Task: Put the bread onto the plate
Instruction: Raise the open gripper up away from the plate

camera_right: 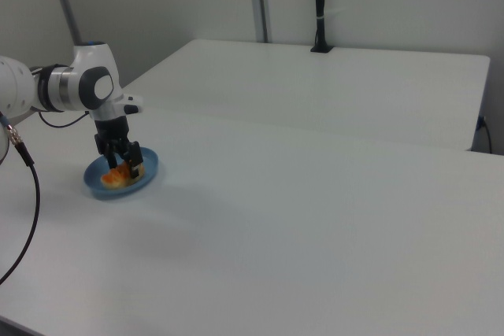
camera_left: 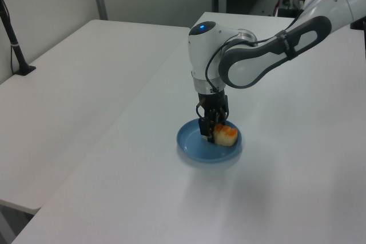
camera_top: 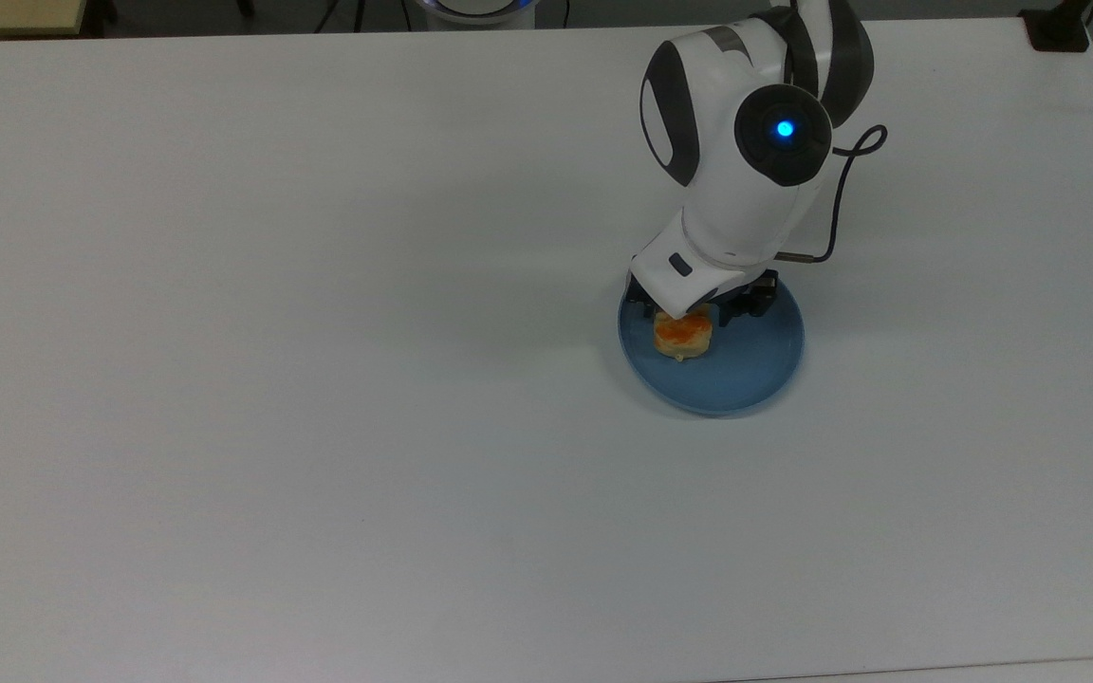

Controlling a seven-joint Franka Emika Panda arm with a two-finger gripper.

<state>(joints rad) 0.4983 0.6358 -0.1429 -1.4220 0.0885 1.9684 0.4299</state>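
The pale-yellow bread (camera_top: 682,334) with its orange glazed top sits low on the blue plate (camera_top: 757,378), in the half toward the top view's left. My gripper (camera_top: 689,318) points straight down over it, fingers opening to let go of the bread. The white wrist hides most of the fingers in the top view. In the left view the bread (camera_left: 224,136) rests on the plate (camera_left: 191,144) beside the dark fingers of the gripper (camera_left: 210,131). The right view has the gripper (camera_right: 126,164) over the bread (camera_right: 116,177) and the plate (camera_right: 94,186).
The plate lies on a wide white table (camera_top: 319,427). A black cable (camera_top: 831,190) loops off the wrist. A second white table (camera_left: 74,84) adjoins at the left view's left, with a black post (camera_left: 11,32) standing on it.
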